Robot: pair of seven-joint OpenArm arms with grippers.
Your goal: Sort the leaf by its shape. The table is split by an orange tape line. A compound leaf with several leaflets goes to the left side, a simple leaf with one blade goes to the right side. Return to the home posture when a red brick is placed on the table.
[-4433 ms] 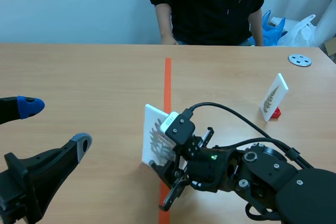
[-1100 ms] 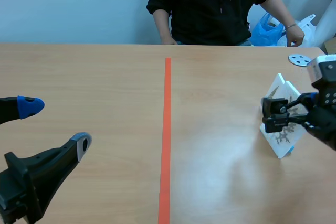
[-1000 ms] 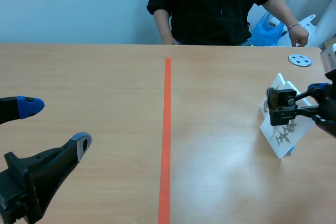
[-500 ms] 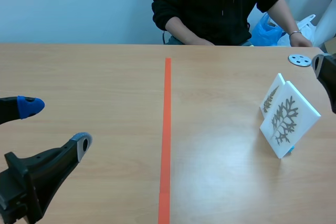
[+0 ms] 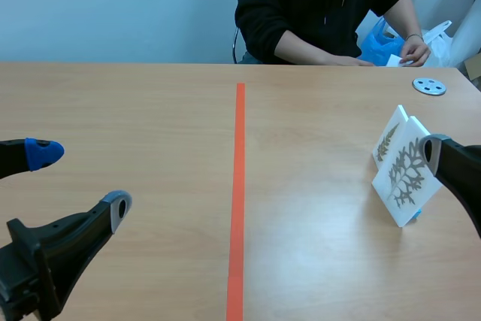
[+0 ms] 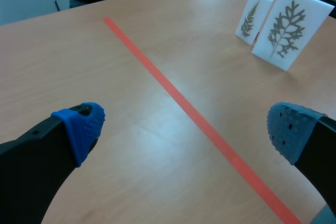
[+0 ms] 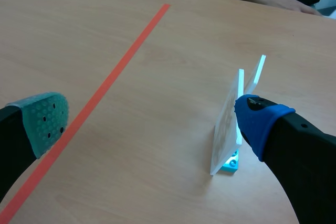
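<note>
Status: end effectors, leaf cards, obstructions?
Left end effector, right end effector open, empty. Front leaf card, rear leaf card upright right of tape line. Person's hand at far edge.

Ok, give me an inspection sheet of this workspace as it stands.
Surface: wooden table, orange tape line down the middle.
Job's things: branched-leaf card on a blue stand, fern-leaf card close behind it, both upright, right of the line.
Clutter: metal disc, far right.
Jaws: left arm open; right arm open, beside the branched-leaf card.
Cables: nothing seen.
Surroundings: person seated opposite, hands on the table; blue bag behind.
</note>
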